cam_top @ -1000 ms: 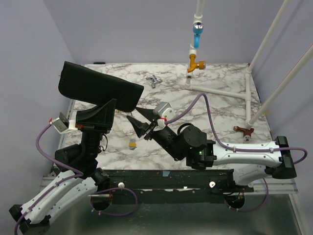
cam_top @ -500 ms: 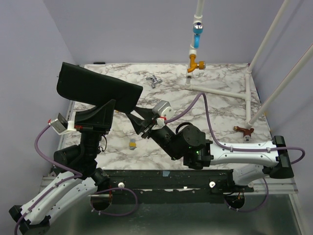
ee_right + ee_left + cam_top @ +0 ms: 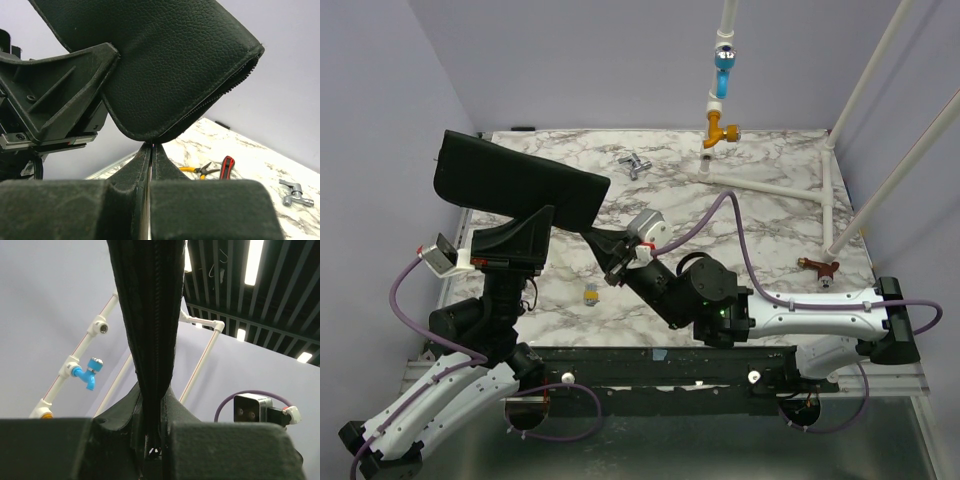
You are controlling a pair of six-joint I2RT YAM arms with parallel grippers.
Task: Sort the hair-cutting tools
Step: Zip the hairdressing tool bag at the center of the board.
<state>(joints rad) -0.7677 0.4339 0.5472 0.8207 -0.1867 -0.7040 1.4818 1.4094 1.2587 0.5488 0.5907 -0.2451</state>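
If the right gripper (image 3: pixel 150 150) tugs with only a sliver of the black pouch (image 3: pixel 520 185) between its tips, I'd expect it to slip off the lower edge. It could also drag the pouch out of the left gripper (image 3: pixel 152 407), which has it by one thin seam. Should the zip be undone, a tilt could spill whatever is inside onto the desk (image 3: pixel 760 230). The left gripper is nearly closed, clamped on the pouch's zip edge and holding it in the air above the desk. The right gripper is fully closed, its tips touching the pouch's bottom edge; whether it has pinched any of it I can't tell. Neither the comb nor the scissors shows in any view, so they may be inside the pouch or hidden behind it. Yellow-handled pliers (image 3: pixel 197 170) and a red-handled tool (image 3: pixel 226 166) lie on the desk beyond.
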